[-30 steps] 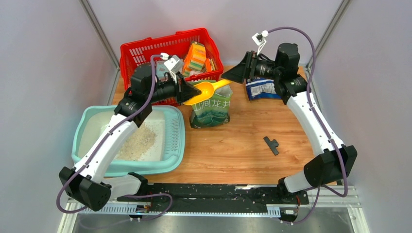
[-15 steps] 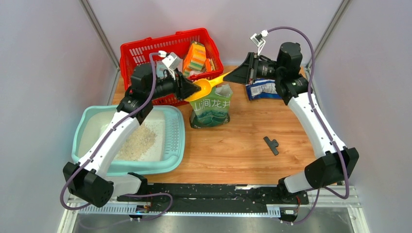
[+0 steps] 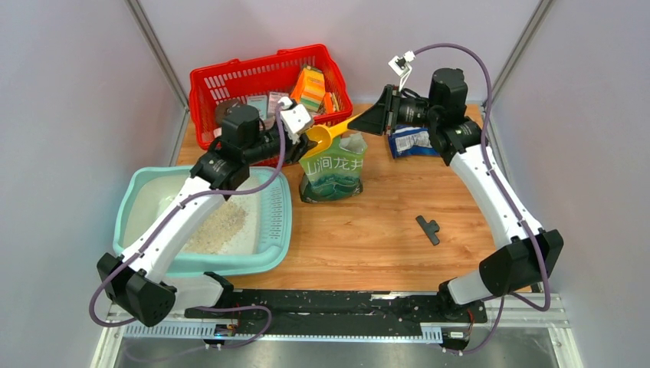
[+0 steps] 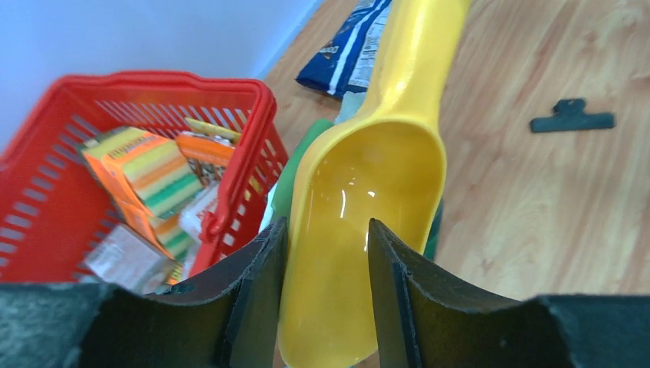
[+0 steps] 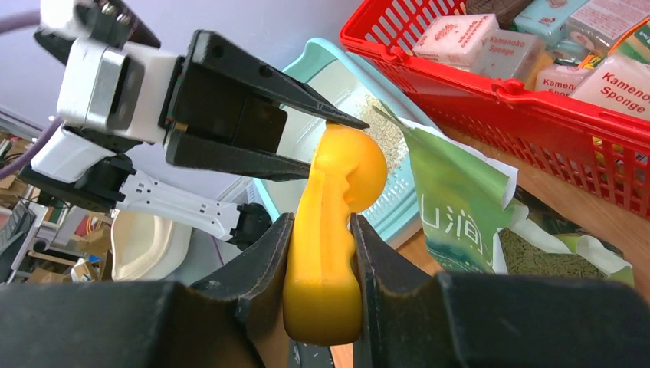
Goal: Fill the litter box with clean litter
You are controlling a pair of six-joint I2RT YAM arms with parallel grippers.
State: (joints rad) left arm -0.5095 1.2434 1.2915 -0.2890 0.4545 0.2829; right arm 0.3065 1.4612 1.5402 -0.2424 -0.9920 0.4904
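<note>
The pale teal litter box (image 3: 130,201) sits at the table's left with a heap of clean litter (image 3: 218,226) inside. A yellow scoop (image 3: 329,136) hangs over the open green bag (image 3: 333,172). In the left wrist view its bowl (image 4: 368,184) looks empty. My right gripper (image 5: 320,218) is shut on the scoop's handle (image 5: 326,261). My left gripper (image 4: 327,223) stands open, its fingers on either side of the bowl, one fingertip (image 5: 360,123) just touching it. Part of the litter box (image 5: 322,57) and its litter (image 5: 375,126) shows behind the scoop.
A red mesh basket (image 3: 230,77) holding sponges and packets stands at the back, close behind my left gripper. A blue packet (image 3: 414,140) lies under my right arm. A small black clip (image 3: 429,228) rests on the wood at the right.
My left gripper has opened off the scoop bowl and its wrist has rolled. My right gripper came in, closed on the handle and now carries the scoop.
</note>
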